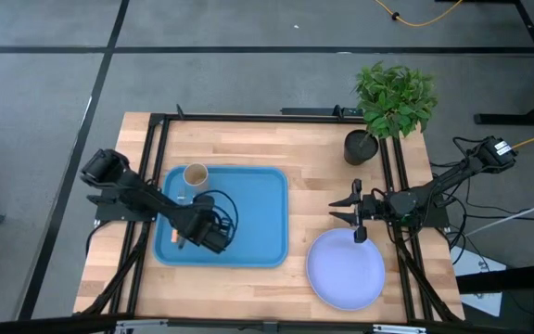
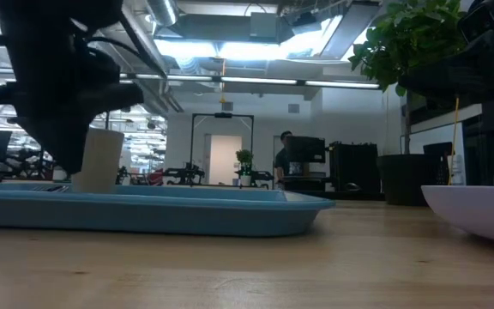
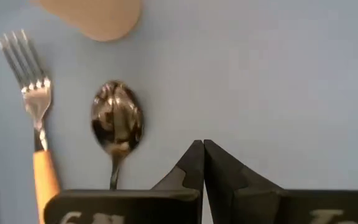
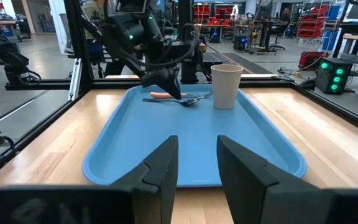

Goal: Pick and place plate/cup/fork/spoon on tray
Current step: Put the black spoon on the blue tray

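The blue tray [image 1: 258, 213] lies on the table's left half. On it stand the tan cup [image 1: 196, 174], upright in the far left corner, and, side by side, the orange-handled fork [image 3: 36, 124] and the dark spoon [image 3: 117, 121], both lying flat. My left gripper [image 3: 202, 152] hangs shut just above the tray beside the spoon, with nothing between its fingers. The lavender plate [image 1: 346, 269] rests on the table at the near right. My right gripper [image 1: 341, 210] stands open and level beyond the plate's far rim, facing the tray [image 4: 197, 137].
A black pot with a green plant [image 1: 364, 139] stands at the table's far right. Black frame rails [image 1: 392, 186] run along both sides of the table. Bare wood lies between the tray and the plate.
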You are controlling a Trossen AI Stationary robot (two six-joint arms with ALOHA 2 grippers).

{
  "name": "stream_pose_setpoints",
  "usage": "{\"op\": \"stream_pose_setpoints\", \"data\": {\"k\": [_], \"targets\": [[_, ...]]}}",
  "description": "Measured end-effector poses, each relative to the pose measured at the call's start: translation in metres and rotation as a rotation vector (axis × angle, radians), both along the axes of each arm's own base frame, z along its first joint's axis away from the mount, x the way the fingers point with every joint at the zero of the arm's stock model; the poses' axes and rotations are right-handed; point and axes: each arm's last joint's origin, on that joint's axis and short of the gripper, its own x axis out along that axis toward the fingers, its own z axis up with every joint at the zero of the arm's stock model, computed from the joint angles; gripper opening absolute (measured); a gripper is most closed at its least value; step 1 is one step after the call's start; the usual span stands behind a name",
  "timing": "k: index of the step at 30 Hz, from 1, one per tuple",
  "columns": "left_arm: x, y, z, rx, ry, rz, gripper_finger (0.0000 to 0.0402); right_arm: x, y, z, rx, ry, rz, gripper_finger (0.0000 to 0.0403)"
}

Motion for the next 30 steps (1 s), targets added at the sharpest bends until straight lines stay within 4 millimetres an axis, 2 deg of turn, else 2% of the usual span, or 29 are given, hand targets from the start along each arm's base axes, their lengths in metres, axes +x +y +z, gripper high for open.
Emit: {"op": "stream_pose_setpoints", "data": {"k": [10, 19, 30], "targets": [[0.007, 0.009, -0.02, 0.027, 0.092, -0.005, 0.0, 0.0, 0.0, 0.0, 0.001, 0.0, 0.0, 0.0115], [0.009, 0.009, -0.037, 0.054, 0.161, -0.001, 0.0, 0.0, 0.0, 0.0, 0.002, -0.001, 0.0, 0.0115], [0.001, 0.012, -0.034, 0.073, 0.255, 0.014, 0.0, 0.0, 0.0, 0.0, 0.003, -0.001, 0.001, 0.0115]]}}
